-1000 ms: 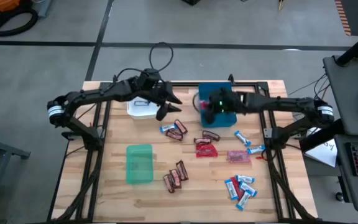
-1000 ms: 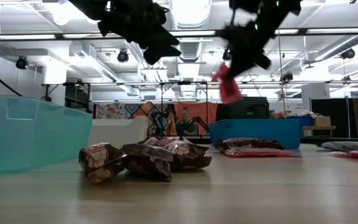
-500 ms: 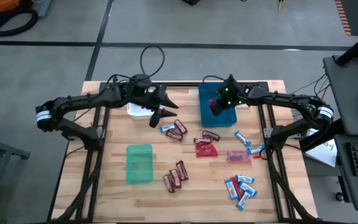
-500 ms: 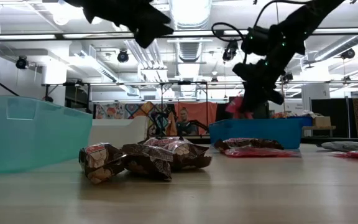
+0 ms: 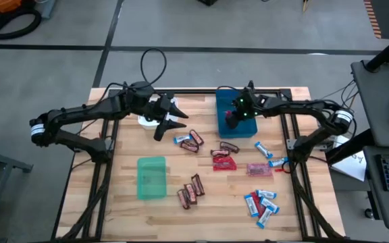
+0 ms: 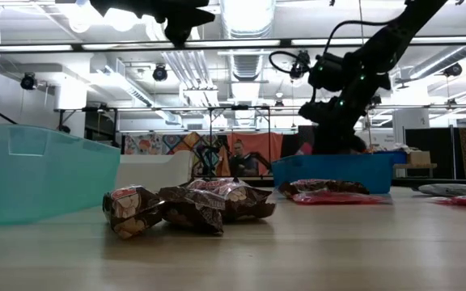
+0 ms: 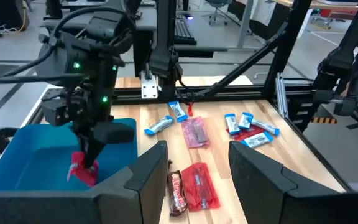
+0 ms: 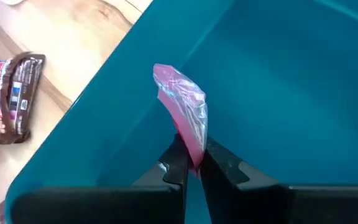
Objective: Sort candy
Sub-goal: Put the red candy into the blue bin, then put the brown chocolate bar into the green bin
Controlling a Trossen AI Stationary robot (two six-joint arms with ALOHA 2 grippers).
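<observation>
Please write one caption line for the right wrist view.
Right end effector holds a pink crinkly candy packet inside the blue plastic bin.

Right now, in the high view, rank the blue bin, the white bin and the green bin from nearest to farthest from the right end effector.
1. Blue bin: the right end effector is inside it.
2. White bin: across the table, under the left arm.
3. Green bin: front left of the table.

Only one word can be read, in part: the print on the dark brown candy wrapper (image 8: 8, 99) at the left edge of the right wrist view ends in 'DAY', as in PAYDAY; that on the other wrappers is too blurred to make out.
</observation>
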